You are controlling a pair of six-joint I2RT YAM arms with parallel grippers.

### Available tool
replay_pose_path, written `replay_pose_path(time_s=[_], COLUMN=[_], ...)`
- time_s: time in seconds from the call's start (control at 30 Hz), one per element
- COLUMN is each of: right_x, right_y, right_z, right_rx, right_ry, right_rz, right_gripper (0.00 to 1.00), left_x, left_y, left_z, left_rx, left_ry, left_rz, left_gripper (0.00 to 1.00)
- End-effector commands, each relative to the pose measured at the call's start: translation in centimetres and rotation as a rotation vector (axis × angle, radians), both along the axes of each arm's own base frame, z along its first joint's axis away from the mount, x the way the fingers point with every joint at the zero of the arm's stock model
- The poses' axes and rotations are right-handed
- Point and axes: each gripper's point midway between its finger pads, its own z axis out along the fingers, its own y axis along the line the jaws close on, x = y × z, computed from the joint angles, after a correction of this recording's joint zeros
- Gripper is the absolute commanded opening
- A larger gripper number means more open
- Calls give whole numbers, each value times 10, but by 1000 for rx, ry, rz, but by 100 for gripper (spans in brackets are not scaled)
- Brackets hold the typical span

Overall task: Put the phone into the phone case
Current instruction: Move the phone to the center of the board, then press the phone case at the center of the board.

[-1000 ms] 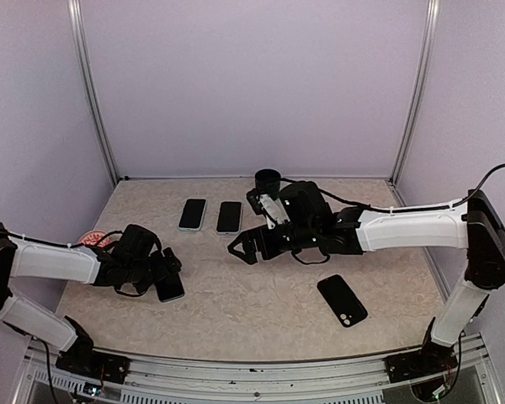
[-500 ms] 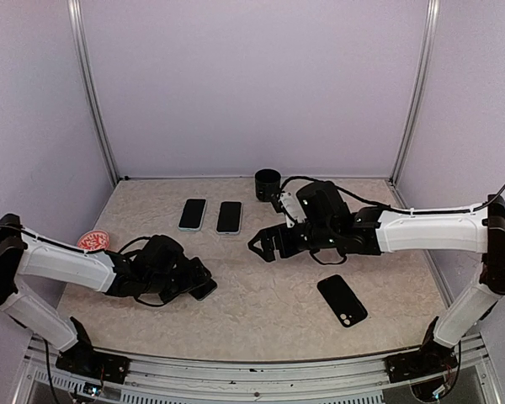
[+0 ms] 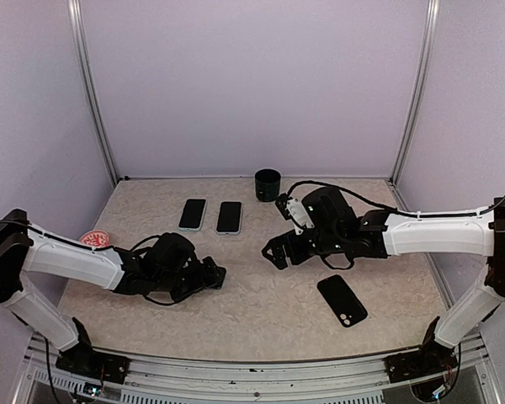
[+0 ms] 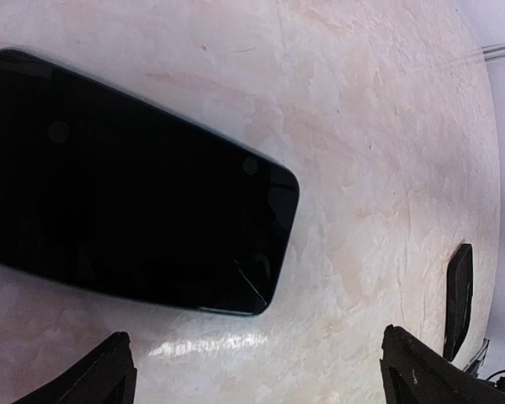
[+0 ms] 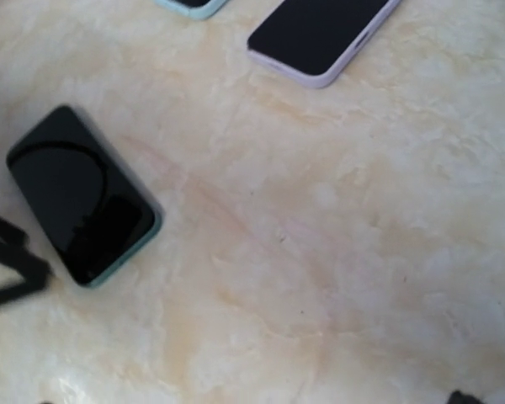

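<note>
My left gripper (image 4: 261, 380): fingers spread, closed on nothing, low over the table (image 3: 261, 324), left of centre and toward the near edge.
My right gripper (image 3: 276, 251): fingers spread wide, hovering above the table's middle, its camera looking down on the phone.
One phone (image 4: 130, 223): black screen up, pale green rim, flat on the table just beyond my left fingertips (image 4: 109, 370) and not touching them.
One phone case (image 3: 342, 300): black, flat, right of centre toward the near edge, well apart from the phone.
One green-cased phone (image 3: 193, 214) and one lilac-cased phone (image 3: 229, 216): side by side toward the back, screens up.
One cup (image 3: 268, 183): black, upright, at the back edge.
One disc (image 3: 93, 240): red and white, at the left edge beside my left arm.
</note>
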Motion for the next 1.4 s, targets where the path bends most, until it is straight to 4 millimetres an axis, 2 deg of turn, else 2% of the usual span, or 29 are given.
replay_pose_path(time_s=[0.0,0.13,0.23,0.37,0.47,0.53,0.7,0.87,1.13,1.37], right_x=[-1,6,14,20,10,1,-21,-35,-47,-46], right_y=[5,12,6,-31,-55,-66,-91,-106,-111,-109], right_z=[-10,-22,-28,-47,-61,-67,-77,-86,-114,-130], right_rx=[-79,-133,-183,-289,-325,-312,-293,-286,-296,-332], right_ry=[-27,-21,-11,41,88,123,176,207,253,267], right_rz=[105,125,69,-107,-182,-209,-265,-284,-269,-259], right_gripper=[99,100,99,99,99,99,99,91,69,49], left_x=[-8,-9,-10,-8,-5,-2,1,1,10,10], left_y=[26,49,66,94,113,118,117,108,103,102], left_z=[20,50,62,81,91,97,104,102,111,101], left_rx=[38,-2,-24,-85,-112,-119,-101,-103,-38,-36], left_ry=[-40,-103,-127,-168,-191,-205,-225,-217,-255,-241], left_rz=[38,89,128,192,224,219,178,132,41,27], left_gripper=[99,99,99,99,99,99,99,99,99,99])
